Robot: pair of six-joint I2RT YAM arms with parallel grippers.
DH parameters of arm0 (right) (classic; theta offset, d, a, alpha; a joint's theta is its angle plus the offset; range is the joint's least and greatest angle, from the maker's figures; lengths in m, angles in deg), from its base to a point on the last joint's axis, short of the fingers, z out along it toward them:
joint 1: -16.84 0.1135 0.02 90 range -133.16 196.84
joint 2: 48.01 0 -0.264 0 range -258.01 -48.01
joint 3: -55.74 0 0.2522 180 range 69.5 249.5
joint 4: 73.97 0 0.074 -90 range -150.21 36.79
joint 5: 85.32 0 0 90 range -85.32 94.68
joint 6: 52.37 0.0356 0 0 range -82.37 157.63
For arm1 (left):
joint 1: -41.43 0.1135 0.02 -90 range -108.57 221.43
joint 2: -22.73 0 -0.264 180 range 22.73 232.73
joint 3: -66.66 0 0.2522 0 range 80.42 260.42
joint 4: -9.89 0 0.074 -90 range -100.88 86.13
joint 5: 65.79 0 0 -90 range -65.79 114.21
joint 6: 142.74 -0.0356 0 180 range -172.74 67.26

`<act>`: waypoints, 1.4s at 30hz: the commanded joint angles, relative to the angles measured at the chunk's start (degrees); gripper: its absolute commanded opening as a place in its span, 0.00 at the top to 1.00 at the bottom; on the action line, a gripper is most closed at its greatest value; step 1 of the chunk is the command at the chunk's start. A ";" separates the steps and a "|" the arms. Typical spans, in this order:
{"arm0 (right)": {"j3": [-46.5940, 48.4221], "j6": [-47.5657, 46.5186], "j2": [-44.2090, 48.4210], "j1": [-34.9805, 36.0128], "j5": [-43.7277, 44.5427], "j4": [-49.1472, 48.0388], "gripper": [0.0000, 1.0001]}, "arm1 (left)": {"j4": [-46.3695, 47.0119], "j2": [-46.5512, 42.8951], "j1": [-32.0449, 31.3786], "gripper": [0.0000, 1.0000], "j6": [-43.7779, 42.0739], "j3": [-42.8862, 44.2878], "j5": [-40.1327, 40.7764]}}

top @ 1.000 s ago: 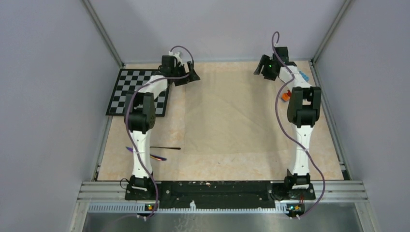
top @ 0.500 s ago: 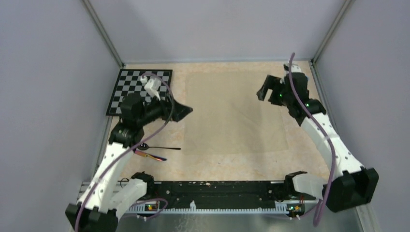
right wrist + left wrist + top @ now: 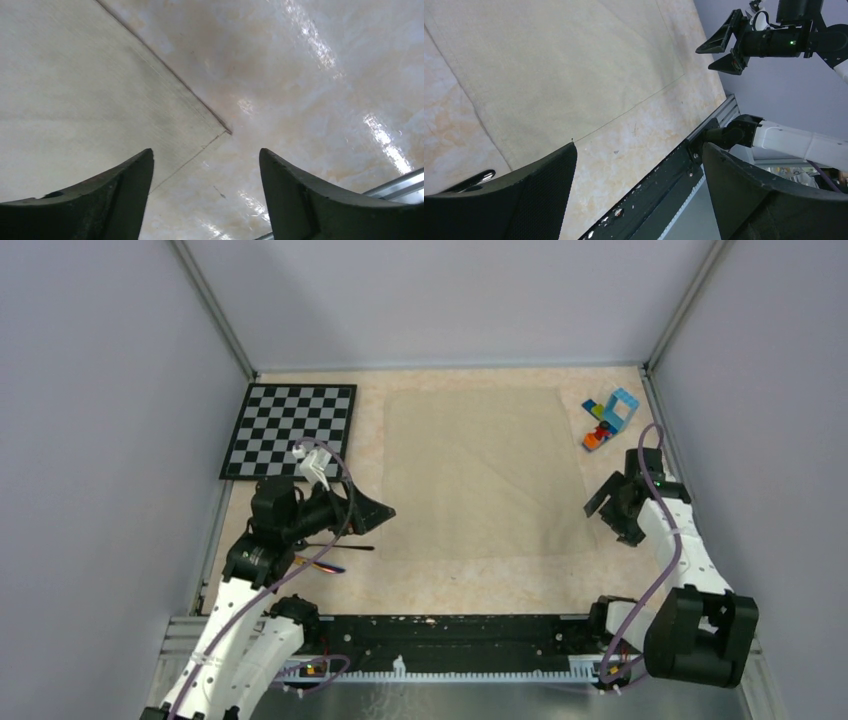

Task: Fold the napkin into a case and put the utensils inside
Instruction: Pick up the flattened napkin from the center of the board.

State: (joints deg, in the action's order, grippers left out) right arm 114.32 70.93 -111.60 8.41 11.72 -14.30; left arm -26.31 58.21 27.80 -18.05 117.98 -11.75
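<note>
Here napkin point(image 3: 480, 470) lies flat between left claw point(image 3: 381, 511), right claw point(image 3: 605, 523).

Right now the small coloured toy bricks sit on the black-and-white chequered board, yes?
No. The small coloured toy bricks sit on the tabletop, right of the cream-beige cloth napkin; the top external view shows it.

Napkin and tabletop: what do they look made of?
The napkin: matte woven cloth, likely cotton or linen; fine weave and hemmed edge show. The tabletop: glossy marble-patterned surface, possibly laminate; bright glare streaks.
</note>
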 commanded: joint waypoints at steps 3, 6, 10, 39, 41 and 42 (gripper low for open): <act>-1.45 5.02 -6.45 -0.09 -0.07 2.71 0.31 | -1.16 1.89 -0.08 0.01 -3.44 0.95 -0.62; -1.91 5.41 -8.55 0.93 1.70 2.91 0.34 | -0.65 3.40 -0.08 0.01 -4.46 1.45 -0.42; -1.63 6.21 -11.21 2.84 2.32 1.60 0.39 | 1.32 5.80 -0.08 0.01 -4.93 0.96 -0.79; 0.80 8.96 -16.63 6.03 5.23 -0.46 0.55 | 2.17 5.39 -0.08 0.01 -6.37 -0.25 -1.69; 0.46 9.02 -17.37 6.05 4.78 -1.29 0.55 | 2.14 5.39 -0.08 0.01 -6.44 -0.37 -1.59; 0.10 9.10 -17.77 6.05 4.33 -1.96 0.55 | 2.01 5.46 -0.08 0.01 -6.45 -0.38 -1.52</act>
State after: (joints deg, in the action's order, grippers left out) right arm 112.79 79.74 -129.20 13.86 15.35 -14.01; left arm -26.33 64.46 27.80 -23.95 117.59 -12.45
